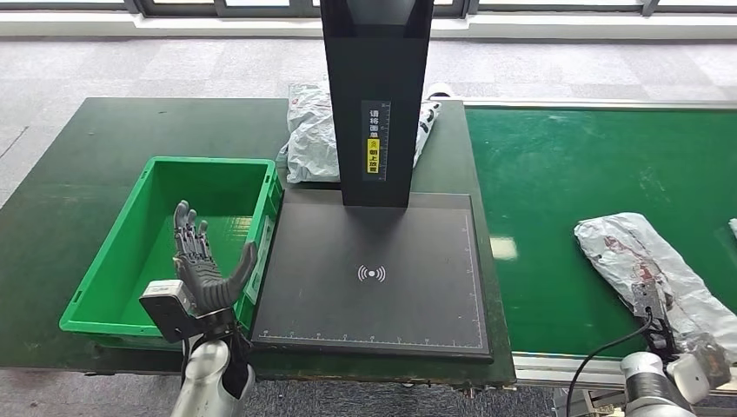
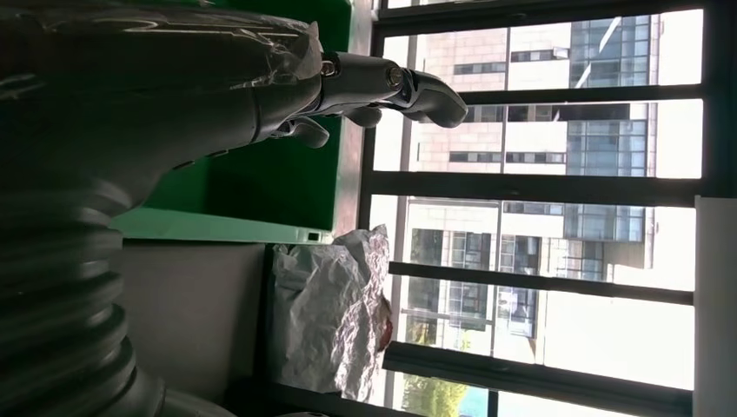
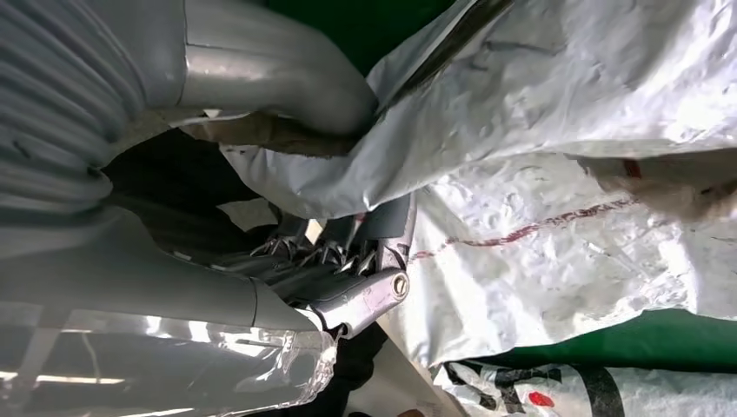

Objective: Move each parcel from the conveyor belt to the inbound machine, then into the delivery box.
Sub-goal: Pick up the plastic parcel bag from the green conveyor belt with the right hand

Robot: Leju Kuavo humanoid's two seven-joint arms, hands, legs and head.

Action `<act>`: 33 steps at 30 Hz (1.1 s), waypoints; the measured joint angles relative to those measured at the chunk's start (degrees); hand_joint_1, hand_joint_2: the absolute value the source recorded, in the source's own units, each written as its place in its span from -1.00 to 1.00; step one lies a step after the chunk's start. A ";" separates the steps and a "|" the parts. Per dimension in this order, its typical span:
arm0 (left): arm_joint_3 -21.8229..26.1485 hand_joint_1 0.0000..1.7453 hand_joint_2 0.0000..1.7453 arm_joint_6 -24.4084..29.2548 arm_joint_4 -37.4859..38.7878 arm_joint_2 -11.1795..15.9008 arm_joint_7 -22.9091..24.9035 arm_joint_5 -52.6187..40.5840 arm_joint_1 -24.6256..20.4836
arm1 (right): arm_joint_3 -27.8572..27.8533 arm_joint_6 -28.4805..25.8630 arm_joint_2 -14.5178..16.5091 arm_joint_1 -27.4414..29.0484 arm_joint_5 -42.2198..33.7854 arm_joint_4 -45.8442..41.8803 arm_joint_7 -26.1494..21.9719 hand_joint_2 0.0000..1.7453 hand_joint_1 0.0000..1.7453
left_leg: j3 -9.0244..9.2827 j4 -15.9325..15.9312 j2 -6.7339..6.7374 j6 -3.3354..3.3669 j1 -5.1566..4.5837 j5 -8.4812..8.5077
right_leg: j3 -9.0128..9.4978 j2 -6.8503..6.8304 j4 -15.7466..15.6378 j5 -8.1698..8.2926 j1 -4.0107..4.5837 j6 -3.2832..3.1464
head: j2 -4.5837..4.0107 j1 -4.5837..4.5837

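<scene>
Silver-grey plastic wrapping is what the right robot hand [image 1: 654, 306] is working at: a crumpled mailer parcel [image 1: 647, 261] lies on the green conveyor belt [image 1: 556, 174], well to the right of the black inbound machine [image 1: 374, 278]. In the right wrist view the thumb lies over a fold of the bag and the fingers [image 3: 348, 252] tuck beneath it, so this robot hand looks to be closing on the parcel's near edge, though a firm grip is hard to confirm. The scanning plate of the inbound machine carries nothing, and the green delivery box [image 1: 113, 287] on the dark bench [image 1: 78, 156] shows only its bare floor. Another bagged parcel [image 1: 313, 130] sits behind the machine's upright post. The left robot hand [image 1: 198, 265] hovers above the box's near right corner, fingers spread, holding nothing. By my reading this parcel's run is at its very start: lift off the belt, set it on the plate, then drop it into the box, all of it yet to do.
</scene>
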 joint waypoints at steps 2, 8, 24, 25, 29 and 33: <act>0.00 -1.00 1.00 -0.01 0.34 0.00 -0.08 0.00 -0.02 | 0.00 -0.01 -0.01 -0.01 0.00 0.01 -0.04 1.00 1.00 | 0.00 0.00 0.00 0.00 0.00 0.00 | 0.00 0.00 0.00 0.00 0.00 0.00 | 0.01 0.00; -0.01 -1.00 1.00 -0.03 1.08 0.00 -0.15 0.00 -0.08 | 0.00 -0.25 -0.01 -0.06 0.01 0.01 -1.43 1.00 1.00 | -0.01 0.00 0.00 0.00 0.00 0.00 | 0.01 0.00 0.00 0.00 0.00 0.00 | 0.00 0.00; -0.04 -1.00 1.00 -0.10 2.03 0.00 -0.98 -1.13 -0.27 | 14.49 7.75 15.69 6.11 -21.71 -23.22 -32.03 1.00 1.00 | 0.13 -0.08 0.16 -0.12 0.15 0.06 | 0.01 0.16 0.01 -0.01 0.20 -0.09 | -0.01 -0.02; -0.04 -1.00 1.00 -0.18 2.30 0.00 -0.99 -1.26 -0.31 | 18.18 8.79 17.51 7.77 -23.81 -26.84 -31.85 1.00 1.00 | 0.13 -0.11 0.14 -0.15 0.16 0.08 | 0.00 0.14 0.02 -0.02 0.20 -0.10 | 0.00 -0.02; -0.04 -1.00 1.00 -0.25 3.25 0.00 -1.03 -1.33 -0.45 | 30.03 10.51 21.89 12.09 -27.99 -37.19 -31.51 1.00 1.00 | 0.12 -0.15 0.18 -0.22 0.17 0.10 | -0.05 0.21 0.02 -0.04 0.20 -0.13 | -0.01 -0.02; -0.04 -1.00 1.00 -0.30 4.10 0.00 -1.10 -1.93 -0.58 | 36.88 13.17 24.51 14.91 -29.81 -43.42 -33.38 1.00 1.00 | 0.11 -0.14 0.19 -0.21 0.18 0.07 | -0.04 0.21 0.02 -0.05 0.13 -0.13 | 0.01 -0.01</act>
